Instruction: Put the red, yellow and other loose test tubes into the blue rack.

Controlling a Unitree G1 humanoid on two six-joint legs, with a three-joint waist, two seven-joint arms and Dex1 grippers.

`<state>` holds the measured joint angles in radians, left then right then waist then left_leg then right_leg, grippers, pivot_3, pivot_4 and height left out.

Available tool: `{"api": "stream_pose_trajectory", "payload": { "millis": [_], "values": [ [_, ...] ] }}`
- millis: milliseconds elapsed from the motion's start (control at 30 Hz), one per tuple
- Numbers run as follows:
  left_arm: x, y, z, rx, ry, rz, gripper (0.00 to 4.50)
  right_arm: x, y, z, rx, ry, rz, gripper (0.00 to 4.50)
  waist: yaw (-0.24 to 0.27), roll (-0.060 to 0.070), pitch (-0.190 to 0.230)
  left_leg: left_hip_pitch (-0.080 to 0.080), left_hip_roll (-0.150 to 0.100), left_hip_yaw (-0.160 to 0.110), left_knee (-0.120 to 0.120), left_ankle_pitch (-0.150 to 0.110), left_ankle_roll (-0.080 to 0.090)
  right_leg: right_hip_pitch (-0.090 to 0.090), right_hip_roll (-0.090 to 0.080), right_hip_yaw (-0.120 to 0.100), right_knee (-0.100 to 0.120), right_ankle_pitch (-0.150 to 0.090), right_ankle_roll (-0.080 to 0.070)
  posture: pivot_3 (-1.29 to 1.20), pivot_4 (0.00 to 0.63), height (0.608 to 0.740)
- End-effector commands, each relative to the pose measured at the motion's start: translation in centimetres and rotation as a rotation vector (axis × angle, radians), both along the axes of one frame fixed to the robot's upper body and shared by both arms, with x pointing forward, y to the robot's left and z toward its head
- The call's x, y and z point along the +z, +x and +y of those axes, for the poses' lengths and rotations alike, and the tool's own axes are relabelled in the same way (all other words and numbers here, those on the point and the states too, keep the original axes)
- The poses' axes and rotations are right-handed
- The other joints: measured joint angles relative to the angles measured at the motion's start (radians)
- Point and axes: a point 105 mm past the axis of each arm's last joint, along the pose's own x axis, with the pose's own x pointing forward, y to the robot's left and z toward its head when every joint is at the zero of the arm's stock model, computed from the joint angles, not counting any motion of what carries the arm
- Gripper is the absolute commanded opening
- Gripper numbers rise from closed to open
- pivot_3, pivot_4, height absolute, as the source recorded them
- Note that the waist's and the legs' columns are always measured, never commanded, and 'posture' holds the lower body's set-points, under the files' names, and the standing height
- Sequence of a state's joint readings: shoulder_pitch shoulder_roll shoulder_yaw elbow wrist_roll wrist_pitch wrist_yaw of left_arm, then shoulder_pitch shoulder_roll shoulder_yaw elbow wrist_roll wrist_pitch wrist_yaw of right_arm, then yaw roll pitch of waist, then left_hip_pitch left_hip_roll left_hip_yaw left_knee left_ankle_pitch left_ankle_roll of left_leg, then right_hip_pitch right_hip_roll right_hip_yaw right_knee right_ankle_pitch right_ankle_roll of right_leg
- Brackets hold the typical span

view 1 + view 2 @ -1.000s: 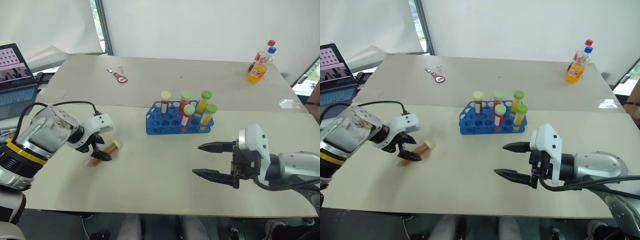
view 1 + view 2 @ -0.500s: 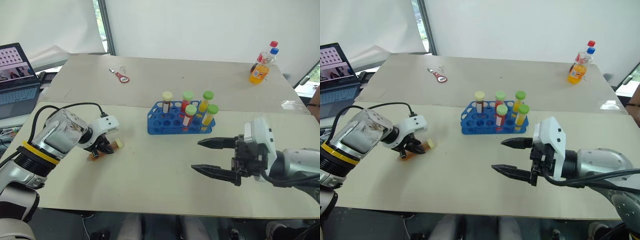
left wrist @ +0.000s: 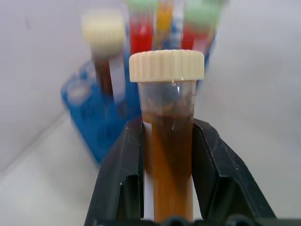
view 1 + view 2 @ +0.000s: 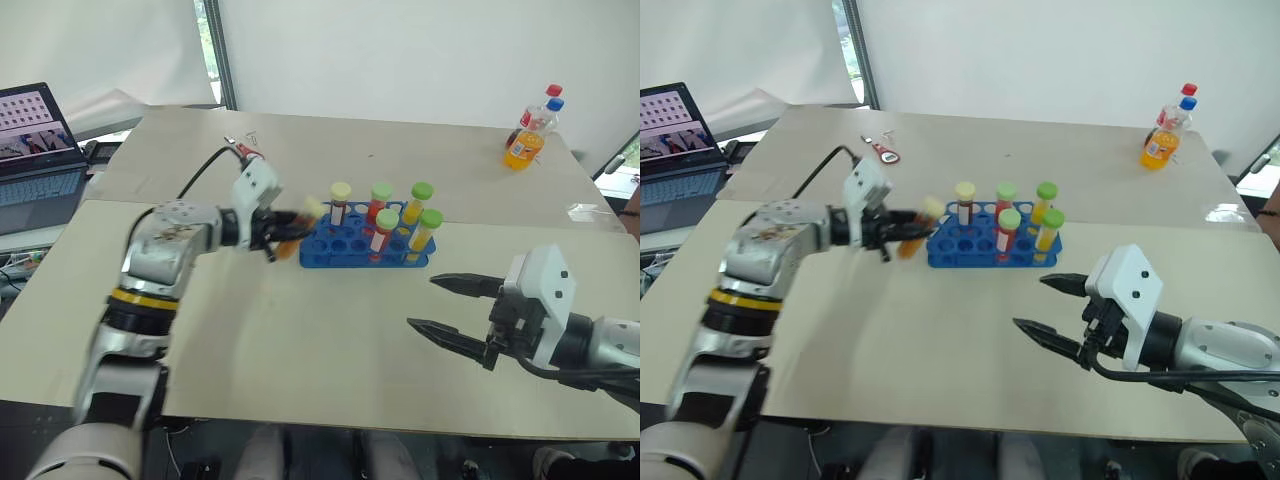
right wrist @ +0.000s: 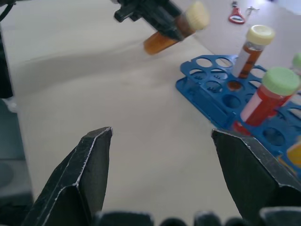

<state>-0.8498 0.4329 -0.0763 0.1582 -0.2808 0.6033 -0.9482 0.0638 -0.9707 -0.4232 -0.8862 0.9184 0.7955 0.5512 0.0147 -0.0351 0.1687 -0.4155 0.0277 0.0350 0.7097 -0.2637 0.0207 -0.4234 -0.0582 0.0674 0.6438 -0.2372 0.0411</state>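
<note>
black fingers of my right gripper (image 4: 448, 305) spread wide, empty, hanging high over right-middle of table (image 4: 300, 360), well clear of rack. farther in, my left gripper (image 4: 892, 233) clamped on brown tube with cream cap (image 4: 918, 216); a second ago that tube lay loose on table at my left, now lifted and carried across, cap tilted toward blue rack (image 4: 365, 245), just beside its near-left corner. rack holds five capped tubes (image 4: 382, 228), front holes free. pick done; next, i judge, upright tube and seat it. beyond: opener (image 4: 240, 148), soda bottles (image 4: 530, 135).
</note>
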Motion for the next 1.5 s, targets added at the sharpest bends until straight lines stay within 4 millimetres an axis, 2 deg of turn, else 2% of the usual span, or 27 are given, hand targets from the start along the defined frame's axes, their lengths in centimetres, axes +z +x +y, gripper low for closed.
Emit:
{"api": "stream_pose_trajectory", "payload": {
  "millis": [33,200,367,633,967,1267,1333,1500],
  "values": [
    [1.8,1.0,-1.6,-0.002,-0.133,-0.135,0.86,0.9,0.3,-0.4,-0.075,0.025,-0.033,3.75,-0.003,0.000,0.000,0.000,0.000,0.000,0.000,0.000,0.000,0.000,0.000,0.000,0.000,0.000,0.000,0.00,0.150,0.740],
    [0.8,1.8,-4.6,-0.042,-0.207,-0.164,0.86,0.6,-0.1,0.0,-0.107,0.015,-0.009,3.75,-0.005,0.000,0.000,0.000,0.000,-0.002,0.000,0.000,0.001,0.000,0.000,0.001,0.000,0.000,0.000,0.00,0.150,0.740],
    [-0.4,2.4,-5.9,-0.047,-0.218,-0.174,0.86,0.1,-0.7,0.1,-0.128,0.002,0.017,3.75,-0.003,0.000,0.000,0.000,-0.001,-0.002,0.000,-0.001,0.001,0.000,0.000,0.001,-0.001,0.000,0.001,0.00,0.150,0.740],
    [-1.7,2.7,-6.3,-0.042,-0.213,-0.165,0.86,-0.2,-1.2,-0.2,-0.160,-0.004,0.046,3.75,-0.003,0.000,0.000,0.000,-0.002,-0.005,0.000,-0.001,0.001,0.001,-0.001,0.001,-0.001,0.001,0.001,0.00,0.150,0.740],
    [-3.6,3.0,-6.7,0.048,-0.268,-0.178,0.86,-0.4,-0.8,-0.6,-0.208,0.006,0.032,3.75,0.001,0.000,0.000,0.000,-0.003,-0.006,0.001,0.000,0.001,0.003,-0.001,0.001,-0.002,0.001,0.002,0.00,0.150,0.740],
    [-4.1,2.8,-4.9,0.120,-0.335,-0.216,0.86,0.7,0.6,-1.3,-0.280,0.068,-0.042,3.75,-0.003,0.000,0.000,0.000,-0.003,-0.007,0.001,0.000,0.001,0.003,-0.001,0.001,-0.002,0.001,0.002,0.00,0.150,0.740],
    [-4.5,2.4,-4.8,0.089,-0.313,-0.219,1.92,1.0,1.0,-1.5,-0.290,0.074,-0.065,3.75,-0.003,0.000,0.000,0.000,-0.003,-0.007,0.001,0.000,0.001,0.003,-0.001,0.001,-0.002,0.001,0.002,0.00,0.150,0.740],
    [-5.7,1.2,-4.1,0.048,-0.232,-0.243,4.26,1.3,2.0,-2.7,-0.314,0.052,-0.090,3.75,-0.004,0.000,-0.001,0.000,-0.003,-0.007,0.001,-0.001,0.001,0.002,-0.001,0.001,-0.002,0.001,0.002,0.00,0.150,0.740]
  ]
}}
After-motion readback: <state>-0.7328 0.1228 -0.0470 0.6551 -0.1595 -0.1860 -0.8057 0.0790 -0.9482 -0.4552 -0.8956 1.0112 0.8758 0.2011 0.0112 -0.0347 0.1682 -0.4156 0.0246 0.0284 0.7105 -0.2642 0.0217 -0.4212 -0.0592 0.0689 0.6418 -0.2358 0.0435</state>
